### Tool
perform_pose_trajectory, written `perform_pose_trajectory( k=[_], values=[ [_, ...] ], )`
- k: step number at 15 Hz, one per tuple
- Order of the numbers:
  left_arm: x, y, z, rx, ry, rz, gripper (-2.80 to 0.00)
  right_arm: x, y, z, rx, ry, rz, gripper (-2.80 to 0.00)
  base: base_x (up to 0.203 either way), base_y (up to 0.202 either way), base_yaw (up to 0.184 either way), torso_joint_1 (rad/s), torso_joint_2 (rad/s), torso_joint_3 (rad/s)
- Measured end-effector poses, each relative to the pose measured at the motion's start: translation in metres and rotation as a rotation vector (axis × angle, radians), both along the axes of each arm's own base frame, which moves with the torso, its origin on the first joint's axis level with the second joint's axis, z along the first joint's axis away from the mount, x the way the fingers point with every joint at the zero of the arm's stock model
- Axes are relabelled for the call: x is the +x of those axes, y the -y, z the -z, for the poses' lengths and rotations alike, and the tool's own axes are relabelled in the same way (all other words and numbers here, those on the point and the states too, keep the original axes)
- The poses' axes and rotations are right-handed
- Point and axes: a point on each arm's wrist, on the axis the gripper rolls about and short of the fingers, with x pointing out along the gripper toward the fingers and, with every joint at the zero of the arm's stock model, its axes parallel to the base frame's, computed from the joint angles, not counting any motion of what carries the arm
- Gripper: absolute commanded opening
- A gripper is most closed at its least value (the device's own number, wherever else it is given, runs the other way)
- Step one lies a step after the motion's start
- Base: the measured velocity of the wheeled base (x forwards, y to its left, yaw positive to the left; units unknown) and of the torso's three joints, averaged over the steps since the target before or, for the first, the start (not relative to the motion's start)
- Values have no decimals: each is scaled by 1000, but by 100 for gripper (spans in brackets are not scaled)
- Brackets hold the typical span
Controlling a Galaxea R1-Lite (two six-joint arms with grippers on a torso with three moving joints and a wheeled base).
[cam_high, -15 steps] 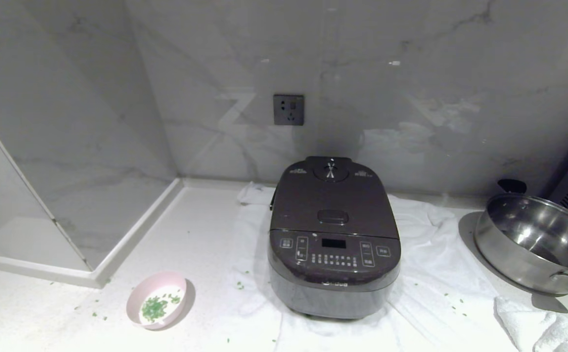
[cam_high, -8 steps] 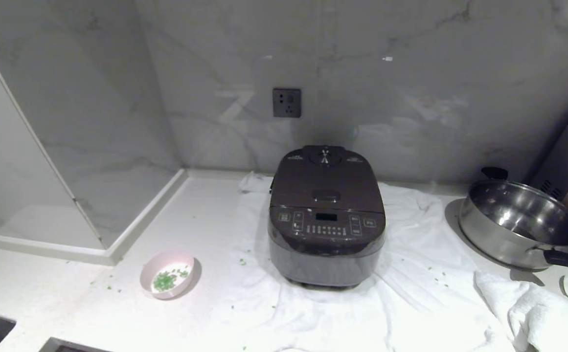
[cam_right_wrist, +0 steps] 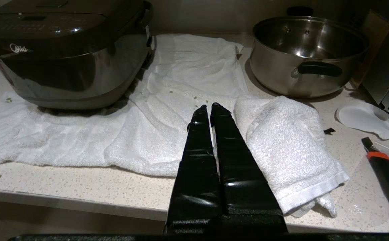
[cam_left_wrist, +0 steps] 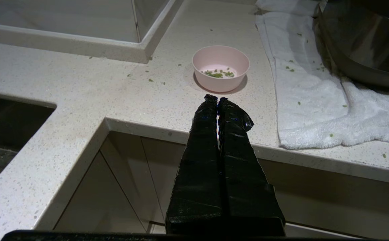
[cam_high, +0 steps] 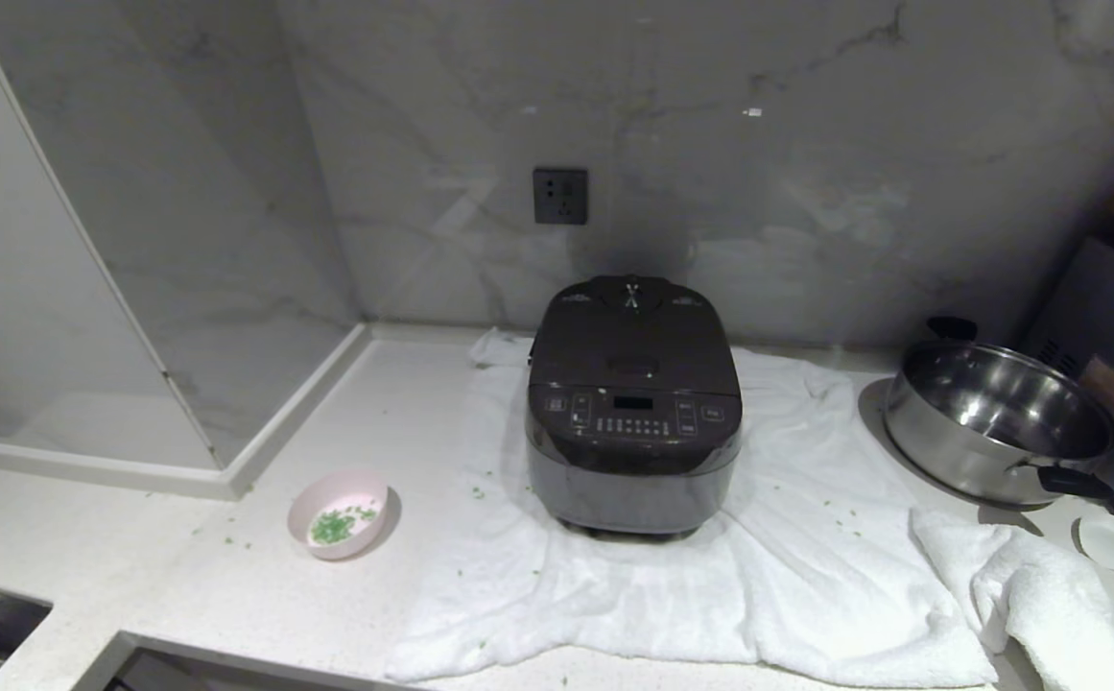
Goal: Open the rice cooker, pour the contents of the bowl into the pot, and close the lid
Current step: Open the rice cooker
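The dark rice cooker (cam_high: 633, 422) (cam_right_wrist: 63, 50) stands on a white towel in the middle of the counter, its lid (cam_high: 633, 350) down, so the pot is hidden. To its left sits the small pink bowl (cam_high: 338, 513) (cam_left_wrist: 220, 67) holding green chopped bits (cam_high: 333, 525) (cam_left_wrist: 218, 73). Neither arm shows in the head view. My left gripper (cam_left_wrist: 217, 98) is shut and empty, hanging over the counter's front edge just short of the bowl. My right gripper (cam_right_wrist: 208, 106) is shut and empty too, over the towel to the right of the cooker.
A steel pan (cam_high: 993, 417) (cam_right_wrist: 306, 55) with black handles stands at the right. A folded white towel (cam_right_wrist: 291, 147) lies in front of it, with a flat white dish (cam_right_wrist: 367, 118) and an orange-black tool (cam_right_wrist: 387, 170) beside. Green bits lie scattered. A sink cut-out (cam_left_wrist: 3, 130) opens at the left.
The whole head view has shifted: the camera has drawn back, so cooker, bowl and pan look smaller and the counter's front edge shows. Nothing on the counter has moved.
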Motion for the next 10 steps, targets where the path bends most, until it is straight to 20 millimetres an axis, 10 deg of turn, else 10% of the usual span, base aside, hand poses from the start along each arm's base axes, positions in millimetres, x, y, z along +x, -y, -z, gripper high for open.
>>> perform_pose_trajectory(
  k=[10],
  values=[
    [0,0,0,0,0,1,-280,0,0,0,-1,1,0,-280,0,0,0,0,0,0]
  ],
)
